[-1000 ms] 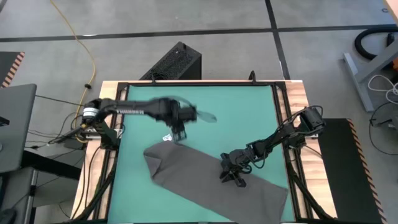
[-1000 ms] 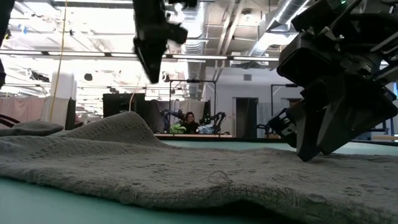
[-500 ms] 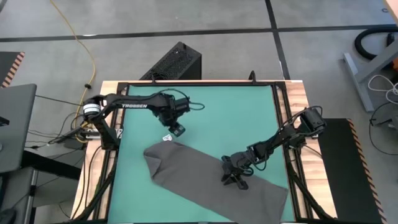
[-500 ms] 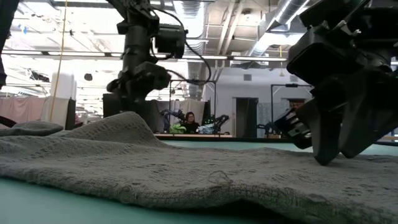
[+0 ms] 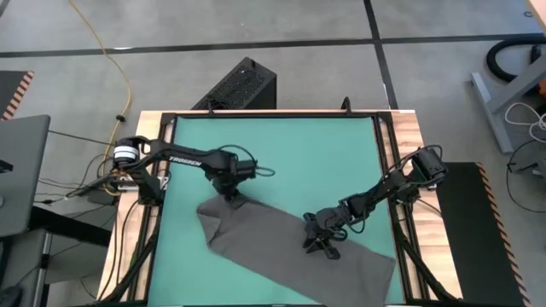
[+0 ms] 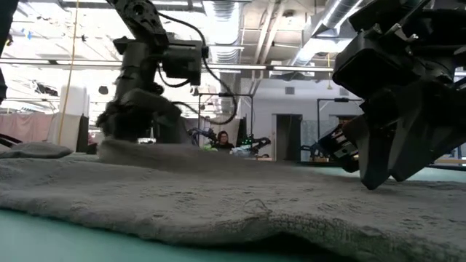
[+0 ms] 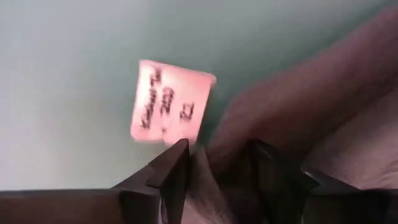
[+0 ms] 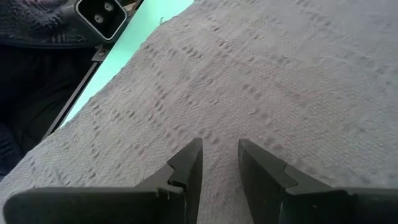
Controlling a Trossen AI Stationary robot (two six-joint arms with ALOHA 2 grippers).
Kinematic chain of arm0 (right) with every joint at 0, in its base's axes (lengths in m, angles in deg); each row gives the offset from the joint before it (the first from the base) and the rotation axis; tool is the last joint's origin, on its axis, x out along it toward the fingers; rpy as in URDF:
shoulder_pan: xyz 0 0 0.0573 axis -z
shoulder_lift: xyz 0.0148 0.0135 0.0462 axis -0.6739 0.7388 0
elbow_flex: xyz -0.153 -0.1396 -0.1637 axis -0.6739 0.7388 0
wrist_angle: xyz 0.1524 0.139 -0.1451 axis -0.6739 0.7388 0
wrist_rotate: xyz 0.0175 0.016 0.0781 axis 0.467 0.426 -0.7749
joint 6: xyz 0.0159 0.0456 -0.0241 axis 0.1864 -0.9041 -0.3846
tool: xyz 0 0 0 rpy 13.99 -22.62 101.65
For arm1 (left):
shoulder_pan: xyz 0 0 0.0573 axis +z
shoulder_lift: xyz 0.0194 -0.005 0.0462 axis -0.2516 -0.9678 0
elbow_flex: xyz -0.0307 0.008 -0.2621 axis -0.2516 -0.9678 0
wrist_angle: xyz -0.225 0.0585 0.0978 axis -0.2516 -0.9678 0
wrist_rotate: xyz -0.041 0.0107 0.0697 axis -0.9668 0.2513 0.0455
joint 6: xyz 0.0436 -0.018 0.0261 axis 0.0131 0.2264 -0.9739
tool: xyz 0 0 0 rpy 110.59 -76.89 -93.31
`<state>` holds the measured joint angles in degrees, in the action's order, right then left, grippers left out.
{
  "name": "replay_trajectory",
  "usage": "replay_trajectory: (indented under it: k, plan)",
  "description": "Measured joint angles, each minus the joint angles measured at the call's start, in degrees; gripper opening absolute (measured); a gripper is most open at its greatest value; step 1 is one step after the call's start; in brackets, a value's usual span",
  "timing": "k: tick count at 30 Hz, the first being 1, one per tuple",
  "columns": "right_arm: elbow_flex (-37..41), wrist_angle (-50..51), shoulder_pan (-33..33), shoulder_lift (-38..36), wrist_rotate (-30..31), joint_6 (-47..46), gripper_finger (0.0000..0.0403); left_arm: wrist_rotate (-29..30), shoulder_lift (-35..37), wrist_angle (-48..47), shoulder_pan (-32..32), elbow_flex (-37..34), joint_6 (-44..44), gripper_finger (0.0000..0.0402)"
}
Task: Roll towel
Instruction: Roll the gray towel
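— Where the green mat (image 5: 324, 162) shows bare, what lies on it?
— Only a small pink tag (image 7: 168, 102), beside the grey towel (image 5: 281, 247) spread slantwise across the near half.
— And the grippers?
— Left gripper (image 5: 230, 193) presses the towel's far corner, jaws parted around a fold. Right gripper (image 5: 321, 247) rests mid-towel, fingers slightly apart, holding nothing. Beyond: a hall, someone seated.

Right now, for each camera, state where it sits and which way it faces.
High: overhead, facing straight down; towel on mat, both arms.
Low: table height, facing level across towel; right pincer near, left pincer farther.
Left wrist: on left arm, facing towel edge and a small tag; own fingers open.
Right wrist: on right arm, facing towel; own fingers apart.
Shared: all four see the towel.
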<state>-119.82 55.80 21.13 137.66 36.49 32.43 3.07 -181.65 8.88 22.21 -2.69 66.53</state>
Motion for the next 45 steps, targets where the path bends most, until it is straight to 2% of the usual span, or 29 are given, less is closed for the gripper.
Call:
replay_trajectory:
  k: [3,8,10,20,26,31,37,40,42,45]
  plan:
    - [0.0,0.04,0.03,-0.02,0.15,0.03,0.0128,1.54,0.0,-3.97,-2.11,-1.22,2.13,0.0132]
    - [0.0,0.09,0.02,0.0,0.26,0.58,0.0128,5.84,0.0,-16.24,-3.97,0.3,4.03,0.0031]
    - [0.0,0.36,0.0,-0.02,1.4,0.88,0.0128,8.48,0.0,-20.58,-4.11,2.29,5.05,0.001]
    - [-0.24,7.41,-0.01,-0.01,8.93,0.63,0.0128,26.24,0.0,-42.77,-2.67,19.58,6.98,0.0002]
    - [-0.22,9.78,0.76,0.04,10.76,-0.38,0.0128,36.19,2.32,-42.48,1.41,27.82,8.74,0.0005]
    - [-0.13,9.86,0.79,0.12,10.97,-0.5,0.0128,41.74,2.21,-39.73,7.15,30.84,2.93,0.0023]
    - [-0.07,9.27,1.22,0.2,10.92,-2.75,0.0128,41.51,1.81,-36.15,16.23,30.5,-1.89,0.0052]
    - [-0.07,9.27,1.44,0.22,11.12,-3.53,0.0128,39.75,1.81,-34.28,17.94,30.29,-3.21,0.006]
    - [-0.07,9.26,1.44,0.22,11.14,-3.64,0.0128,35.95,1.83,-31.38,17.37,30.06,-4.99,0.0062]
    - [-0.04,9.24,1.02,0.22,11.26,-4.7,0.0128,25.23,1.88,-21.85,13.64,26.45,-8.76,0.0063]
